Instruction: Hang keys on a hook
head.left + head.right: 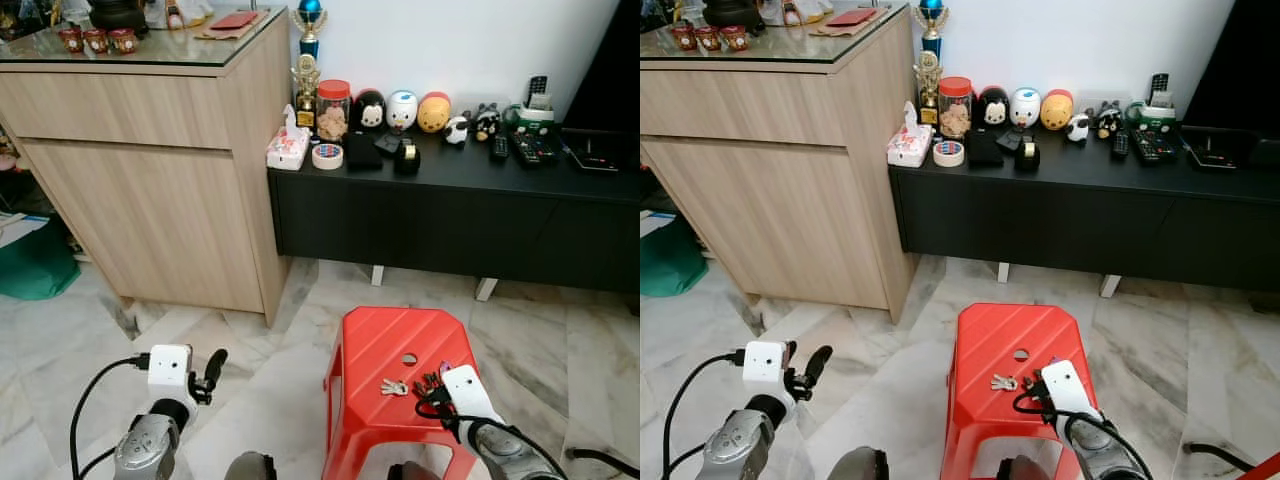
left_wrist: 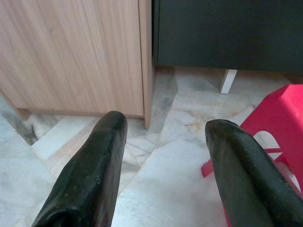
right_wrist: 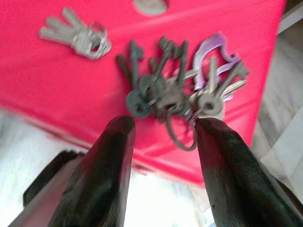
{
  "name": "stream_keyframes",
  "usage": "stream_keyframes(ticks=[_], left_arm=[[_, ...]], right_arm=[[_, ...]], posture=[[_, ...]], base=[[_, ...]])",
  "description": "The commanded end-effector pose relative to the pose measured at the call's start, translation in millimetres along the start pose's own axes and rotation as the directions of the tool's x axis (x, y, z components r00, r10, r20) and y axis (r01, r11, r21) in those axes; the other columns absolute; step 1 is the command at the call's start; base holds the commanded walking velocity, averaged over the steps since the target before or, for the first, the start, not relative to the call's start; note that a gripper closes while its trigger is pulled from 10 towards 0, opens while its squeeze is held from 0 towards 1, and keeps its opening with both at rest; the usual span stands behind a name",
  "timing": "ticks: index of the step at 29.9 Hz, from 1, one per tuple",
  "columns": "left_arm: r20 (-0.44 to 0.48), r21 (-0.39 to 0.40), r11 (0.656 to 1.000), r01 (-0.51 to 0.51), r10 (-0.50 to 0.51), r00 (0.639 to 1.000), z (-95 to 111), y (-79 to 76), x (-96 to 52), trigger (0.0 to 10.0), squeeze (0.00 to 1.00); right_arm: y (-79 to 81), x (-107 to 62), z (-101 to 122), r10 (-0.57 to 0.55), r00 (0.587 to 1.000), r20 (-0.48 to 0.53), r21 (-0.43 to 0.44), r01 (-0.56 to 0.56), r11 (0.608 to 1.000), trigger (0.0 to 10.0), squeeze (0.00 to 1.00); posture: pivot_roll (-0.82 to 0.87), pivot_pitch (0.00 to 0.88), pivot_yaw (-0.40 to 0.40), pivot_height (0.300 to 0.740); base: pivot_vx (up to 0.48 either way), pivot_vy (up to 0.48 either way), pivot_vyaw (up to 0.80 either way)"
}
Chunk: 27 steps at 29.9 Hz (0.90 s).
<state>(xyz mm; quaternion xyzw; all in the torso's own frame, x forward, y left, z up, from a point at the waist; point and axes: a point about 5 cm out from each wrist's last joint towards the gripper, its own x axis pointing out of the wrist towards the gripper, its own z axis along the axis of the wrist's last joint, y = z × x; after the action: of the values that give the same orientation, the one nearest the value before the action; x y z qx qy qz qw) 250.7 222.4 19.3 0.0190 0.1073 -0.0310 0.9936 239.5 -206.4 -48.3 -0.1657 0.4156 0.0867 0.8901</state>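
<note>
A red plastic stool [image 1: 385, 345] stands on the marble floor in front of me. Two bunches lie on its top: a small silver set of keys [image 1: 393, 387] and a larger dark bunch of keys [image 3: 163, 92] with a purple clip [image 3: 210, 52]. My right gripper [image 3: 163, 127] is open at the stool's near edge. Its fingertips sit on either side of the big bunch's ring, just short of it and holding nothing. My left gripper [image 2: 163, 127] hangs open over the floor to the left of the stool, also holding nothing.
A tall wooden cabinet [image 1: 160, 170] stands at the left. Beside it a low black console [image 1: 450, 215] carries figurines, a jar, tape and remotes. A green bag [image 1: 35, 265] lies at the far left. Marble floor surrounds the stool.
</note>
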Motion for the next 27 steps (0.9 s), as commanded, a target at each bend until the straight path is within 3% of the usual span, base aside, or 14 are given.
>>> stream_keyframes(ticks=[1, 8, 15, 19, 27], left_arm=[[-0.009, 0.017, 1.0, 0.003, -0.003, 1.0, 0.7, 2.8, -0.7, 10.0, 0.0], [-0.008, 0.016, 1.0, 0.003, -0.003, 1.0, 0.9, 2.9, -0.6, 10.0, 0.0], [-0.012, 0.02, 1.0, 0.002, -0.002, 1.0, 0.0, 4.3, -2.8, 10.0, 0.0], [-0.014, 0.021, 1.0, 0.003, -0.003, 1.0, -0.3, 5.0, -3.2, 10.0, 0.0], [-0.017, 0.026, 1.0, 0.005, -0.004, 1.0, 0.1, 6.3, -4.1, 10.0, 0.0]], right_arm=[[-5.1, -0.2, 0.8, -0.01, 1.0, -0.022, -0.025, 0.01, 1.0, 10.0, 0.0], [-8.2, -0.7, -0.2, -0.02, 0.999, -0.027, -0.016, 0.02, 1.0, 10.0, 0.0], [-7.3, 0.3, 9.5, -0.034, 0.999, 0.037, 0.069, 0.031, 0.997, 10.0, 0.0], [-4.2, 0.5, 11.9, -0.012, 0.998, 0.06, 0.071, 0.007, 0.997, 10.0, 0.0], [-7.3, 0.5, 8.7, -0.039, 0.999, 0.02, 0.093, 0.037, 0.995, 10.0, 0.0]], posture=[[0.08, 0.0, -0.006, 0.629], [0.09, 0.0, -0.005, 0.629], [0.09, 0.0, -0.002, 0.629], [0.09, 0.0, 0.003, 0.594], [0.09, 0.0, 0.008, 0.594]], base=[[0.0, 0.0, 0.0], [0.0, 0.0, 0.0], [0.0, 0.0, 0.0], [0.0, 0.0, 0.0], [0.0, 0.0, 0.0]])
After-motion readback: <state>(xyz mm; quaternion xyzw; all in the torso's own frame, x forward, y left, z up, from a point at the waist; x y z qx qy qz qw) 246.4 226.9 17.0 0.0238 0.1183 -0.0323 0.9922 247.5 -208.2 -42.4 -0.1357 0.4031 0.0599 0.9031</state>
